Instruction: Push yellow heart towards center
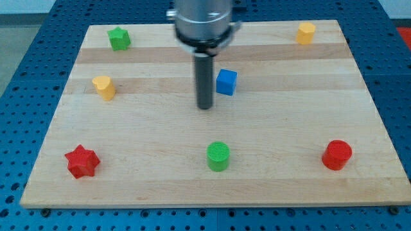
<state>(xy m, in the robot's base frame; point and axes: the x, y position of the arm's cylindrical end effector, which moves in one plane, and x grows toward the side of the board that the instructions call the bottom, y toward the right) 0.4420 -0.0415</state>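
Note:
The yellow heart sits near the board's left edge, in the upper half. My tip rests near the middle of the wooden board, well to the right of the yellow heart and slightly lower. The blue cube stands just to the upper right of my tip, apart from it.
A green star is at the top left, a yellow hexagon block at the top right. A red star is at the bottom left, a green cylinder at the bottom middle, a red cylinder at the bottom right.

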